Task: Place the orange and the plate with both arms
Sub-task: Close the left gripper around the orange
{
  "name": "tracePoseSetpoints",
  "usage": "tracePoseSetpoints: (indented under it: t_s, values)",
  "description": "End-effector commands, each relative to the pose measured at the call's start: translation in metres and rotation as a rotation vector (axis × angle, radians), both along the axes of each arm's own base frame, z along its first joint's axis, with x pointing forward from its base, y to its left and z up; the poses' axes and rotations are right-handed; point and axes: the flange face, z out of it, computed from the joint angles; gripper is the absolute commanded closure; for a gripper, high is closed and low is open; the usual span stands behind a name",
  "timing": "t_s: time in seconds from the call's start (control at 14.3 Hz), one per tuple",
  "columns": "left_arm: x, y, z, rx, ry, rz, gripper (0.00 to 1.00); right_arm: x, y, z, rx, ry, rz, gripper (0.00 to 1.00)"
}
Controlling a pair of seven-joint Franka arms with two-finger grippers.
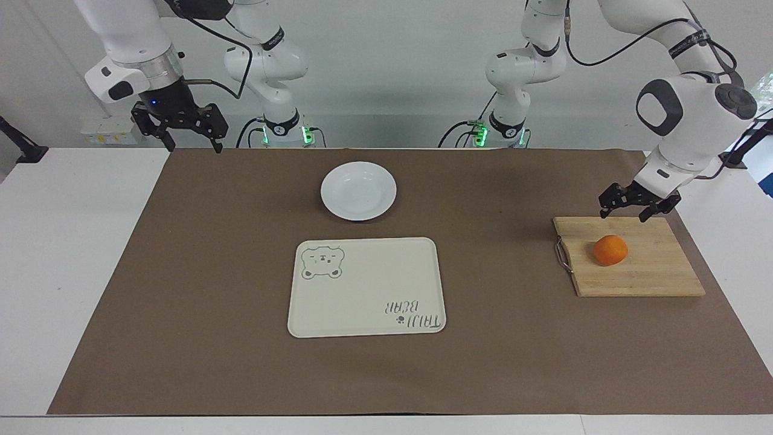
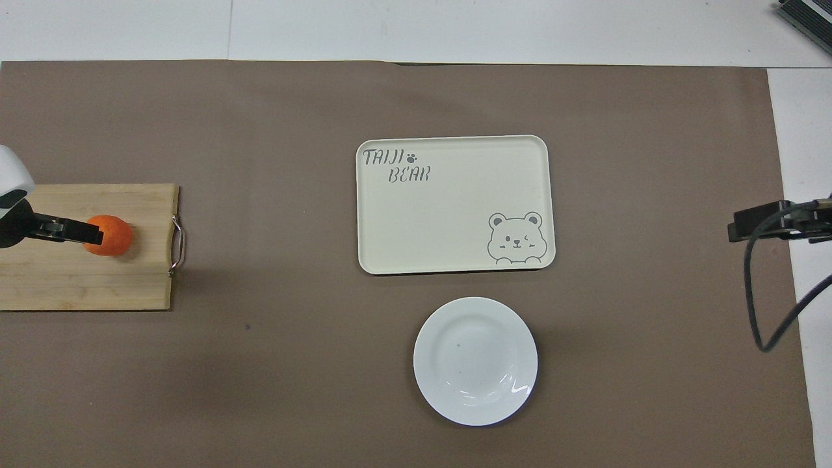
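while my left gripper (image 1: 630, 208) hangs in the air over the wooden cutting board (image 1: 652, 278), its fingers are spread wide with nothing between them. the orange (image 1: 610, 250) sits on that board, at my left arm's end of the table, and my fingertips are above it and apart from it, not touching. from overhead my left gripper (image 2: 65, 230) covers part of the orange (image 2: 114, 235), but the facing view shows a clear gap between them. a small metal handle (image 1: 563, 256) sticks out from the board's end toward the middle of the table.

my right gripper (image 1: 181, 130) waits, raised over the side of the brown mat (image 1: 181, 302) at my right arm's end, its fingers also wide and holding nothing.

the plate (image 1: 359, 190) rests on the mat near the middle of the table, bare. the cream tray (image 1: 362, 296) with the bear drawing lies just beside the plate, farther from me, not touching it. the plate and the orange are well apart.
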Motion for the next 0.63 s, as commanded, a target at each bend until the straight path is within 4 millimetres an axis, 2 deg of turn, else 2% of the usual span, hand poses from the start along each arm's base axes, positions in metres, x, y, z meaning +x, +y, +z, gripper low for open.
tracePoseSetpoints:
  t_s: [0.0,0.42,0.56]
  values:
    - [0.004,0.011,-0.029,0.011,-0.022,-0.04,0.0,-0.003,-0.001,0.0,0.016,0.009,0.023,0.0]
    - [0.013,0.019,-0.082,0.01,-0.012,-0.064,0.0,-0.003,-0.001,0.0,0.016,0.009,0.023,0.0]
    - [0.01,0.017,-0.091,0.012,-0.022,-0.066,0.0,-0.003,-0.001,0.0,0.016,0.009,0.023,0.0]
